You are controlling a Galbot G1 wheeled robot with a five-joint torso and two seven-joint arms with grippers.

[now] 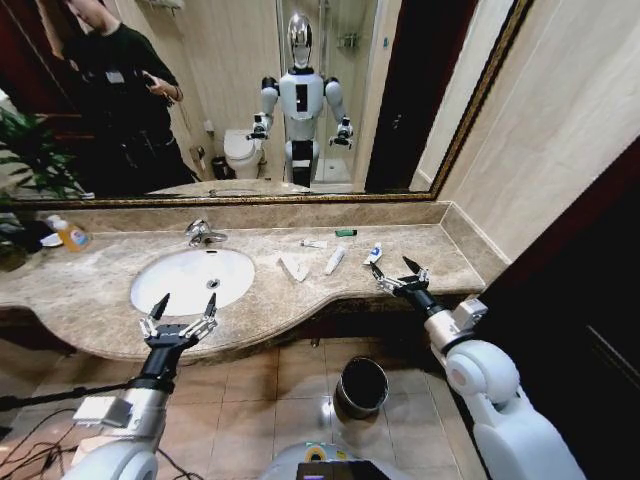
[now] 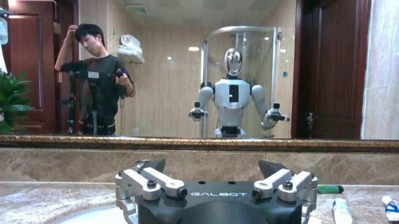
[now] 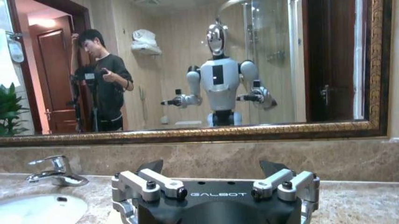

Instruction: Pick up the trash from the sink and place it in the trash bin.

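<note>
Trash lies untouched on the marble countertop [image 1: 120, 290] right of the white sink [image 1: 192, 279], centre of the head view: a folded paper wrapper [image 1: 294, 267], a white tube [image 1: 334, 260], a second tube [image 1: 373, 254], a small packet [image 1: 314, 243] and a green piece [image 1: 345, 232]. The right gripper [image 1: 401, 276] hovers well above the second tube, jaws spread and empty. The left gripper [image 1: 182, 311] waits open at the lower left, over the counter's front edge. Judging by this, the first pick is only starting; next comes lowering onto that tube. The trash bin [image 1: 361, 386] stands on the floor below.
</note>
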